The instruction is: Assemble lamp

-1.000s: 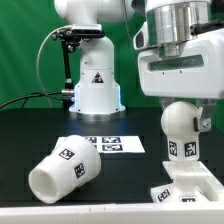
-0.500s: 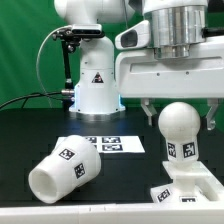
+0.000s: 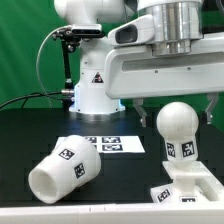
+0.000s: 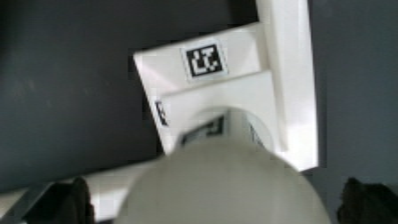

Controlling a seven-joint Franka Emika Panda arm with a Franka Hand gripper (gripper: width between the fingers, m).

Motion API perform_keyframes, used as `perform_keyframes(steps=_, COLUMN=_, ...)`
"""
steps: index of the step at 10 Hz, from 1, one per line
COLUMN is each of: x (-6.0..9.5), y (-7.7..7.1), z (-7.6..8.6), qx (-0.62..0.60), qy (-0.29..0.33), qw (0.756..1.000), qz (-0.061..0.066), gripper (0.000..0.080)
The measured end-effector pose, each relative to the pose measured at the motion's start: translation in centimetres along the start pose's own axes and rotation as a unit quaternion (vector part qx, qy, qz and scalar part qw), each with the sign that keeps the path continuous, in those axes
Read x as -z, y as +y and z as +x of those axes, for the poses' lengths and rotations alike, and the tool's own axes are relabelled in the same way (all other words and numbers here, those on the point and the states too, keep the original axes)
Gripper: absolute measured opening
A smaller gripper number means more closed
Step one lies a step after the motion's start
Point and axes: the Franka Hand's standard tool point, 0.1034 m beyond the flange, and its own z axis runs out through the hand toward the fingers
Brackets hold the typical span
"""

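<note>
The white bulb (image 3: 178, 132) stands upright in the blocky square base (image 3: 192, 186) at the exterior view's right. My gripper (image 3: 178, 108) hangs just above it, open, with one dark finger (image 3: 146, 112) on each side of the round head and not touching it. In the wrist view the bulb head (image 4: 222, 185) fills the space between my fingers (image 4: 64, 202), with the tagged base (image 4: 217, 68) below it. The tapered shade (image 3: 62, 168) lies on its side at the exterior view's left, apart from the base.
The marker board (image 3: 112, 145) lies flat on the black table between the shade and the base. The white robot pedestal (image 3: 95, 88) with a triangle sticker stands behind it. A black cable runs at the back left.
My gripper has let go of the bulb and opened wide. The bulb stays standing in the base. The shade has not moved.
</note>
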Motion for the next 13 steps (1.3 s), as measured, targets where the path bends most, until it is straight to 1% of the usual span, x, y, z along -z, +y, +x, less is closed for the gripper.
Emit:
perform_keyframes(steps=1, x=-0.28, y=-0.46, z=0.11, qx=0.031, qy=0.003, qw=1.0, qz=0.001, gripper=0.0698)
perform_keyframes(steps=2, x=-0.77, y=-0.57, z=0.12, qx=0.067, qy=0.008, qw=0.998, qz=-0.001, gripper=0.0698)
perform_keyframes(steps=4, x=-0.95, y=-0.3, z=0.16, qx=0.077, qy=0.012, qw=0.997, qz=-0.002, gripper=0.0698)
perform_keyframes(steps=5, x=-0.97, y=-0.29, z=0.15, qx=0.076, qy=0.011, qw=0.997, qz=-0.002, gripper=0.0574)
perform_keyframes(steps=7, x=-0.97, y=-0.27, z=0.15, qx=0.062, qy=0.011, qw=0.998, qz=-0.002, gripper=0.0574)
perform_keyframes(steps=10, x=-1.0, y=-0.26, z=0.15, qx=-0.049, qy=0.011, qw=0.999, qz=0.0, gripper=0.0574)
perform_keyframes(steps=11, x=-1.02, y=-0.25, z=0.18, qx=-0.147, qy=0.013, qw=0.989, qz=-0.001, gripper=0.0574)
perform_keyframes(steps=12, x=-1.03, y=-0.3, z=0.11, qx=-0.226, qy=0.013, qw=0.974, qz=-0.002, gripper=0.0574)
perform_keyframes(steps=13, x=-1.09, y=-0.44, z=0.08, qx=-0.309, qy=0.013, qw=0.951, qz=-0.001, gripper=0.0574)
